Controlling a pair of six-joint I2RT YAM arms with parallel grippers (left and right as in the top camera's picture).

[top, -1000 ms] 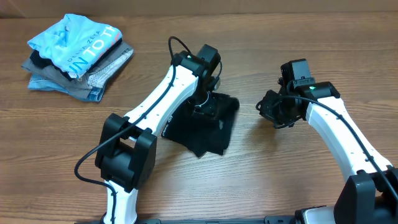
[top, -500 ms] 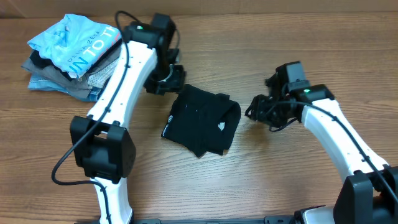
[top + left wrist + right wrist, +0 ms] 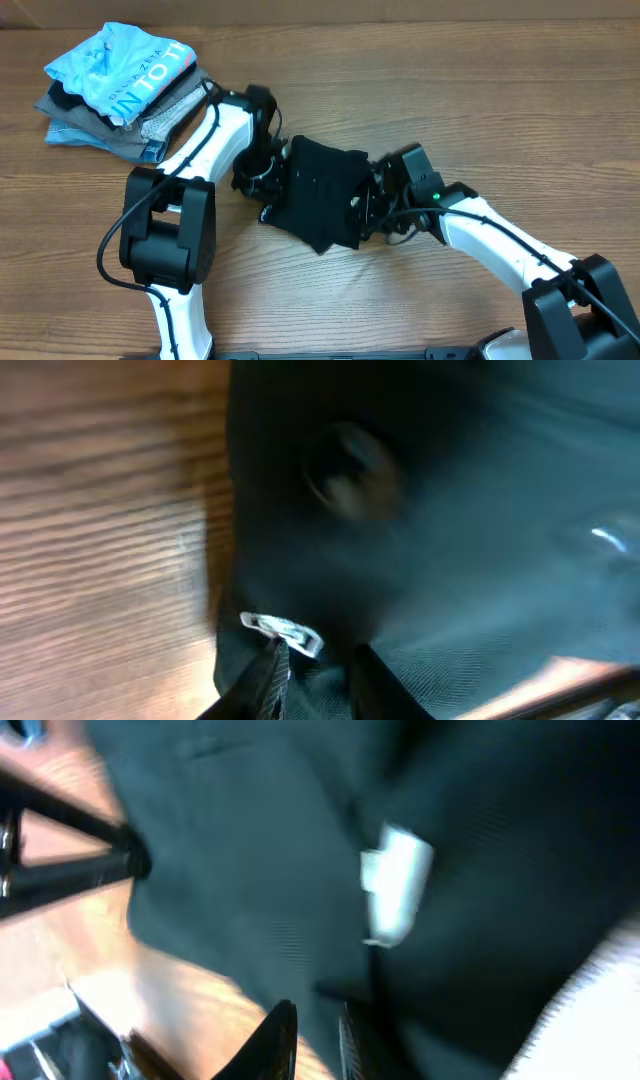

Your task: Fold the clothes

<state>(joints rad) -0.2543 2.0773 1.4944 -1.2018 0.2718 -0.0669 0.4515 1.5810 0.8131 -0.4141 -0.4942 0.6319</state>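
Observation:
The clothes are a black T-shirt (image 3: 318, 188), lying folded into a small bundle at the middle of the wooden table. My left gripper (image 3: 265, 178) is at its left edge and my right gripper (image 3: 368, 208) at its right edge. In the left wrist view, dark fabric (image 3: 430, 510) fills most of the frame, with a small white logo (image 3: 282, 632) just above my left gripper (image 3: 315, 680), whose jaws are nearly together with cloth between them. In the blurred right wrist view, my right gripper (image 3: 312, 1040) pinches the shirt's edge near a white tag (image 3: 395, 885).
A pile of folded garments (image 3: 150, 125) topped by a light-blue shirt (image 3: 115, 65) lies at the back left of the table (image 3: 480, 80). The left arm's base (image 3: 170, 240) stands close to the shirt's front left.
The left arm swung from beside the pile down to the shirt's left edge. The right arm moved left onto the right edge. The left jaws narrowed.

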